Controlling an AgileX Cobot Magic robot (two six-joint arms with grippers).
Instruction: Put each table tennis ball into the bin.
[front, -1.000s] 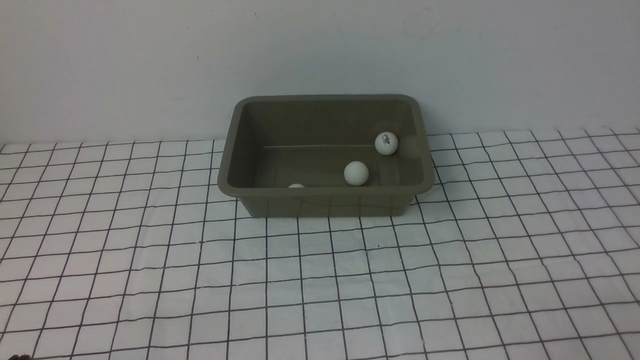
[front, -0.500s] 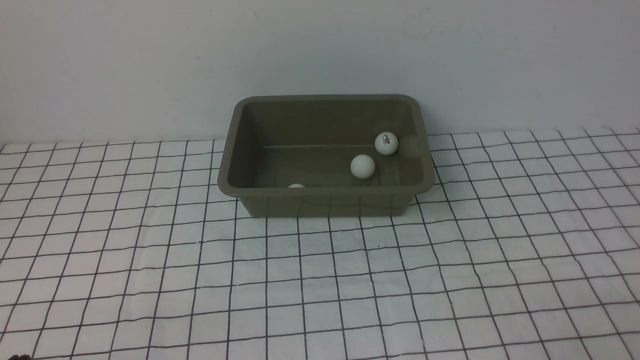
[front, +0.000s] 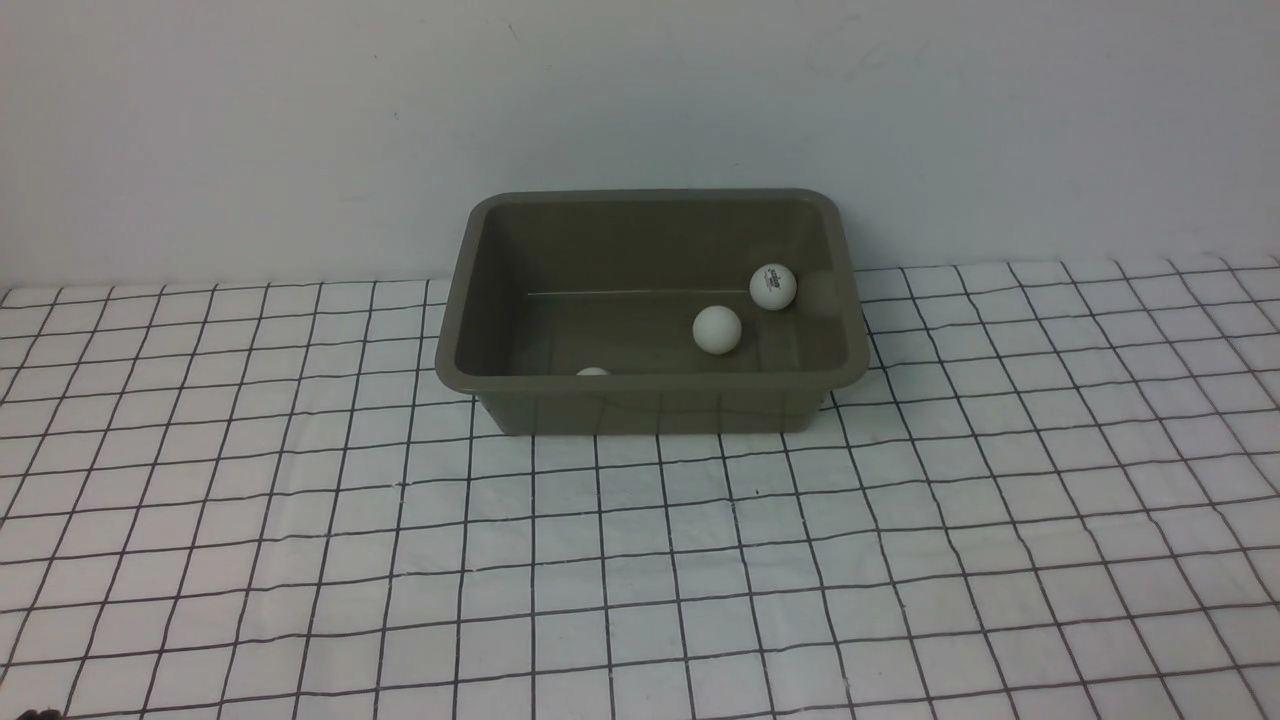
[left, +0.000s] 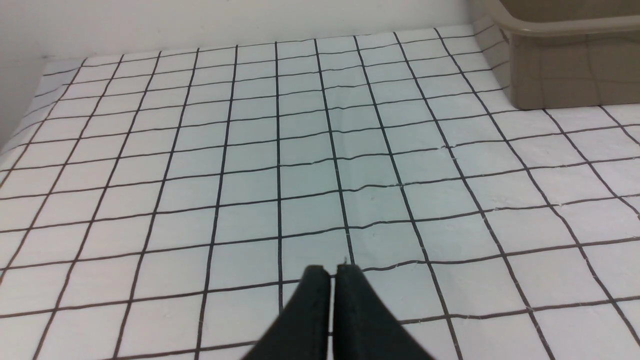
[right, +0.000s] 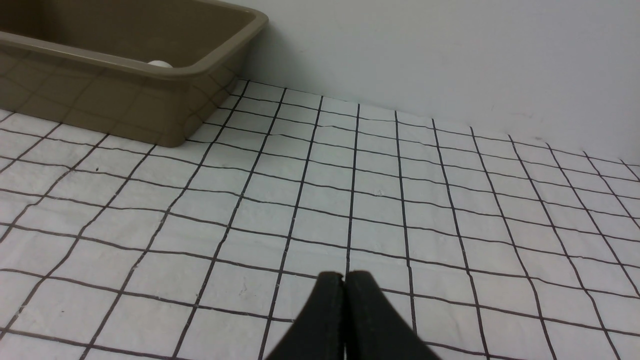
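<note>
Gridded white cloth (front: 640, 560), plain wall (front: 640, 90): probably a lab.

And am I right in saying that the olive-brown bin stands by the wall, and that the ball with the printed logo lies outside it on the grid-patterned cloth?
Not quite: the front view shows the ball with the printed logo inside the olive-brown bin, not on the cloth. The bin does stand by the wall.
</note>
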